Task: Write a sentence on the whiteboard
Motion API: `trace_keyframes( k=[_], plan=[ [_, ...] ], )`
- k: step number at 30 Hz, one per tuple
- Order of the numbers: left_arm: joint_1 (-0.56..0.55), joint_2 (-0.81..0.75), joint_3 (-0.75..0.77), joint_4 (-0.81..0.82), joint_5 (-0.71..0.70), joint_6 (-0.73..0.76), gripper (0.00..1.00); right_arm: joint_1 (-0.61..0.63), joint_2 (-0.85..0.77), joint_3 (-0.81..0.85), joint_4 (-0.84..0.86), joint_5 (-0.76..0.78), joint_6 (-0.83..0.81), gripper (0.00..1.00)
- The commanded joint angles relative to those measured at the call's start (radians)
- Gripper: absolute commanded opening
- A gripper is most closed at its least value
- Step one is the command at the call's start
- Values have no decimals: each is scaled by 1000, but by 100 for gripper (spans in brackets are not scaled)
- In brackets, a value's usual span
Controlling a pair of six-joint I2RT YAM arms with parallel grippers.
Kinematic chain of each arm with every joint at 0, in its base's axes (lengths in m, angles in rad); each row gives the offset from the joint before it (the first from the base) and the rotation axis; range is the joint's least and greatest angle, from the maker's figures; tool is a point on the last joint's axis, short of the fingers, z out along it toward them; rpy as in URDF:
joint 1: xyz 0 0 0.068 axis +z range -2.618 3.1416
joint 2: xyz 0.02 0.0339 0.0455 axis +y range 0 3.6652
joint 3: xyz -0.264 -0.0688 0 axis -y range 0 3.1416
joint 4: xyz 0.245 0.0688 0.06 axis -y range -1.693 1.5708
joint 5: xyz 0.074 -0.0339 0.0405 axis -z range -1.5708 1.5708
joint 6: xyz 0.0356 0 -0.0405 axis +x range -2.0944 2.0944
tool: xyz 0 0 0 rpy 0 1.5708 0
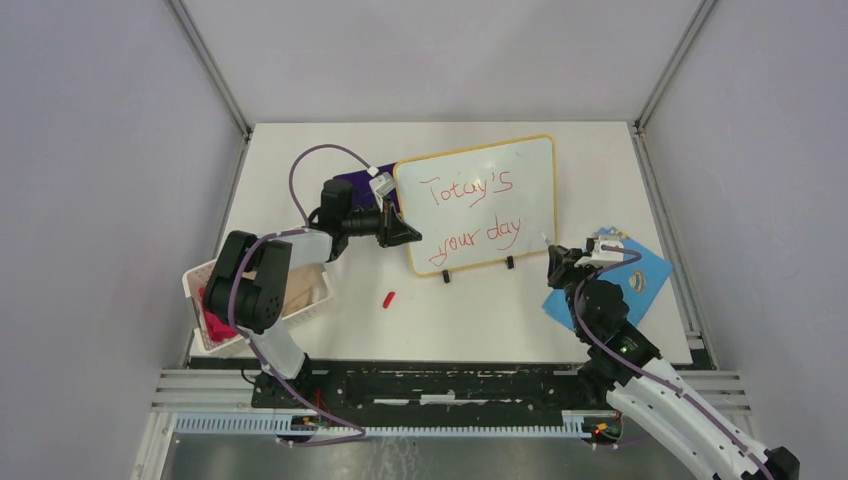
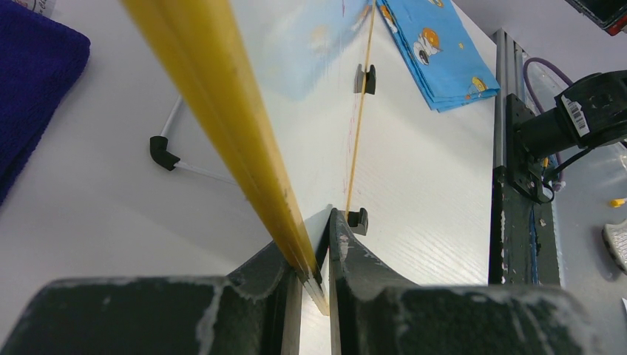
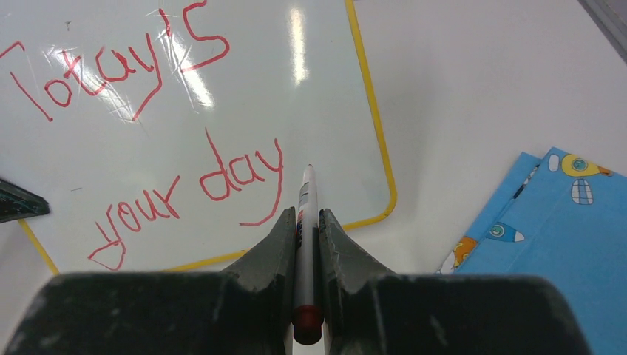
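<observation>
So, starting nearest the arm bases: a black and silver metal rail (image 1: 450,385) runs along the near edge of the white tabletop (image 1: 590,160). Just past it on the left sits a white slotted plastic basket (image 1: 196,283) with something red and something tan inside, can't make out what exactly. A little red cap-shaped cylinder (image 1: 389,298) lies alone on the tabletop, between the basket and the board's feet. Over on the right there's a flat blue card with cartoon prints (image 1: 655,272), partly hidden by the right arm.

The right end effector (image 3: 306,222) is clamped on a slim white marker with a red butt end (image 3: 305,203). Its tip points at the lower right corner of the board, just past the word "day". Whether the tip actually touches the surface, I can't tell.

Then the glossy white whiteboard with rounded corners and a thin yellow frame (image 1: 537,195). It's in the middle of the tabletop, standing on two small black feet (image 1: 446,275), face toward the arms. The red handwritten sentence (image 1: 470,190) reads "Totay's" on top and "your day" below.

The left end effector (image 2: 314,255) is pinched tight on the yellow frame at the board's left edge. Farthest back, just beside the board's far left corner, lies a dark purple cloth (image 1: 352,182).
</observation>
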Motion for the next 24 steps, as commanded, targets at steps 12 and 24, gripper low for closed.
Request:
trace_keyframes(
  k=[12, 24],
  plan=[
    [-20, 63, -40, -106, -189, 135, 2, -70, 198, 140, 173, -120, 99, 0],
    [-20, 65, -42, -102, -195, 124, 2, -121, 168, 83, 75, -192, 108, 0]
  ],
)
